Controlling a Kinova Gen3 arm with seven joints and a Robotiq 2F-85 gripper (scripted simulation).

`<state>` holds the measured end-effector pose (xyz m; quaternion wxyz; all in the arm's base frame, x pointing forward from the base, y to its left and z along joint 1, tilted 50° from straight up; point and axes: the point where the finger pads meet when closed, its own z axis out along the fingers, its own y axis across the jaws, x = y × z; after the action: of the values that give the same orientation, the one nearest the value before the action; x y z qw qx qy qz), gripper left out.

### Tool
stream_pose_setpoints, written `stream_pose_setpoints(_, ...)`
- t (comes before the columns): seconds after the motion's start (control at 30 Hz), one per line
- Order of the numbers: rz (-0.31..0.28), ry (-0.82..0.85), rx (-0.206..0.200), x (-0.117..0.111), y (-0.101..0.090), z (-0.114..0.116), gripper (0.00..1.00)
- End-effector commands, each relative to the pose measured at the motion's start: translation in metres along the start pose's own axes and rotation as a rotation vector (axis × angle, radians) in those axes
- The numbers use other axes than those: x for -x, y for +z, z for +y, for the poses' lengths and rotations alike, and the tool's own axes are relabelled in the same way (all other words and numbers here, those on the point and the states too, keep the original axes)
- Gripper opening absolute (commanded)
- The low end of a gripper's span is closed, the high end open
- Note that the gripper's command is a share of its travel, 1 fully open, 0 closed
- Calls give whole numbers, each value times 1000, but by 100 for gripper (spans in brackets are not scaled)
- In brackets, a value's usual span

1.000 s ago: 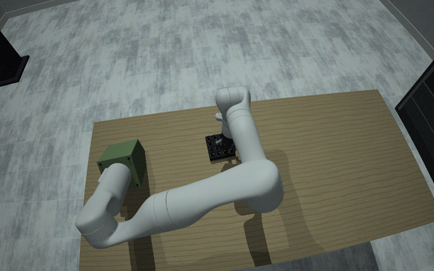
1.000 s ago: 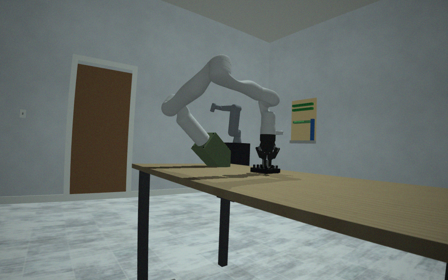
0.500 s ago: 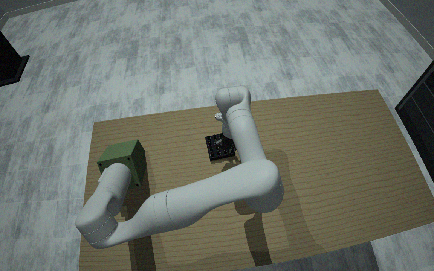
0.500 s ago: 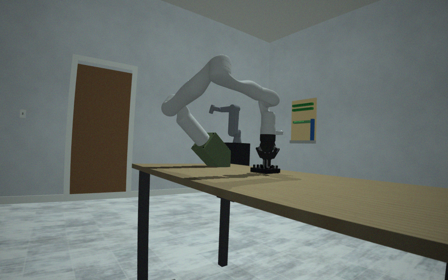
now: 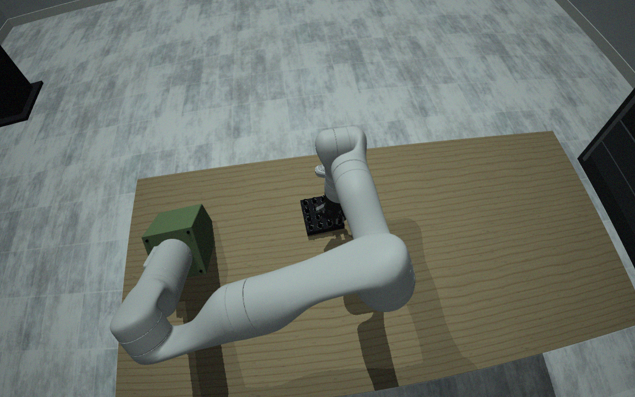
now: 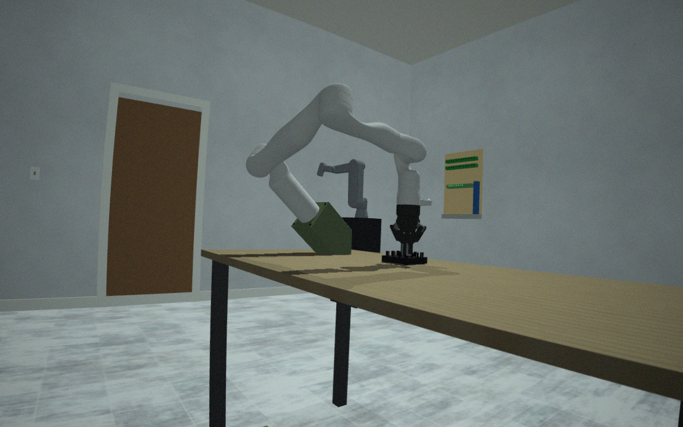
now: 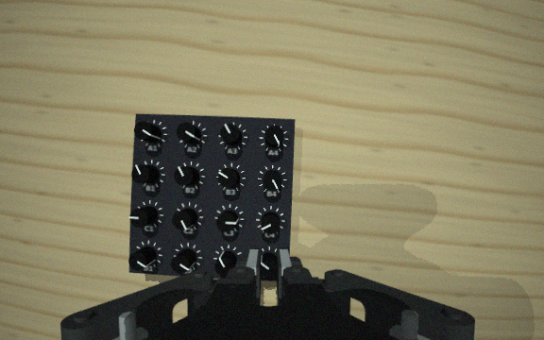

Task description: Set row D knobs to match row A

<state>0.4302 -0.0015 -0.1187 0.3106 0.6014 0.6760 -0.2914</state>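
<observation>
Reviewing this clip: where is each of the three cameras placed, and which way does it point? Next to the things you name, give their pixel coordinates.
Top: high above the table [image 5: 482, 221] [image 6: 492, 302] [image 7: 418, 71], looking steeply down; most of the arm [image 5: 305, 286] [image 6: 290, 137] shows, its gripper mostly hidden.
Exterior: beside the table, slightly above its top, looking across it roughly level; arm and gripper [image 6: 407, 254] [image 7: 268, 264] show.
Wrist: on the arm's wrist, looking down past the fingers at the knob box [image 5: 313, 227] [image 6: 404, 260] [image 7: 211, 198]; only the gripper shows.
Top and exterior share the arm's green mount [image 5: 174, 221] [image 6: 331, 233].

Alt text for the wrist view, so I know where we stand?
Gripper fingers flank knob D4 closely; whether they grip it is unclear. The black knob box, four rows of four white-lined knobs, lies on the wood-grained table, row A uppermost.
</observation>
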Motion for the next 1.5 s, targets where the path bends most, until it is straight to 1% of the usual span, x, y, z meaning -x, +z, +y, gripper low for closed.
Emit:
stream_pose_setpoints(0.0, 1, 0, 2, 0, -1, 0, 8)
stream_pose_setpoints(0.83, 1, 10, 2, 0, -1, 0, 8)
stream_pose_setpoints(1.47, 1, 84, 1, 0, -1, 0, 8)
